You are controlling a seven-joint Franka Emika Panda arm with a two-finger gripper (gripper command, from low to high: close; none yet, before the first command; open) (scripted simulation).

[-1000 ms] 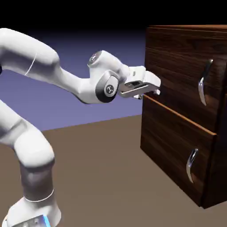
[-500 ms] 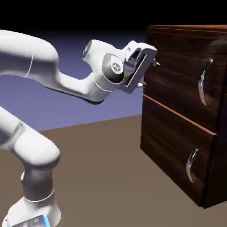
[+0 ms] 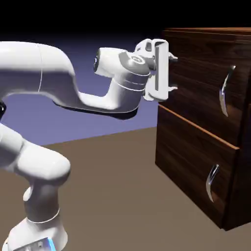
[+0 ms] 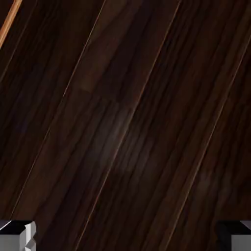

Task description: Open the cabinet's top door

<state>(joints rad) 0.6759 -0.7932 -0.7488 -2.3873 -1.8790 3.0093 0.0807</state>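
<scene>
claw point(image 3: 172, 73): white two-finger, spread wide, nothing between the tips, right up against the cabinet's upper left side | cabinet point(image 3: 196, 117): boxy dark walnut-grain wood, on the brown table point(image 3: 108, 196) | top door point(image 3: 234, 83): upper panel with long curved silver handle point(image 3: 226, 91), looks shut

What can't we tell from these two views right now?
- Hand view: only dark wood grain shows; the top door's handle is out of frame, so aim at it can't be checked.
- Exterior view: whether the gripper touches the cabinet can't be told; its fingertips overlap the cabinet's near edge.
- Exterior view: the cabinet's right side is cut off by the picture's edge.
- Hand view: the fingertips show only as corners at the bottom edge.
</scene>
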